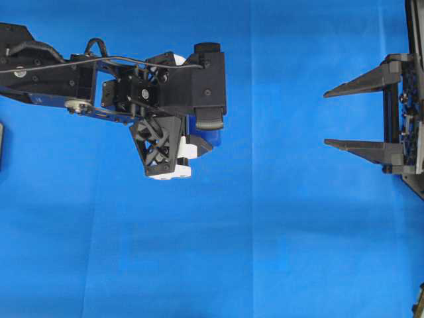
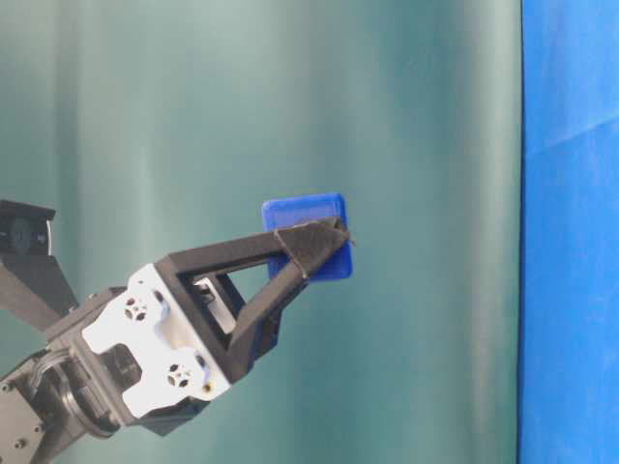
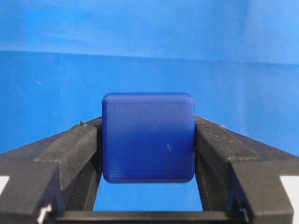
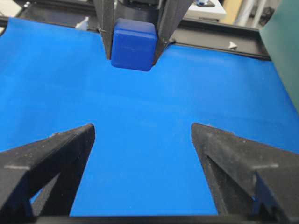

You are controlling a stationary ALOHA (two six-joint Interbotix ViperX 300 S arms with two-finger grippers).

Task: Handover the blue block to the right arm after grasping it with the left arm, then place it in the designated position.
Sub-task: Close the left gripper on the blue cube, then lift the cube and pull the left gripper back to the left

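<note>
Now your left gripper slants down over the table (image 1: 265, 252), fingers (image 2: 314, 246) pinching the blue block (image 2: 305, 217) — overhead it's mostly hidden; right gripper (image 1: 328, 119) gapes wide, empty.

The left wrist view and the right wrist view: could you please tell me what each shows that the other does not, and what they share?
Only the left wrist view shows the blue block close up, filling the gap between the left end effector's fingers, with nothing but blue cloth behind it.

Only the right wrist view shows the right end effector with its fingers spread wide and empty, plus the black frame at the table's far edge.

Both show the block clamped between the left end effector's two fingers, above the cloth.
</note>
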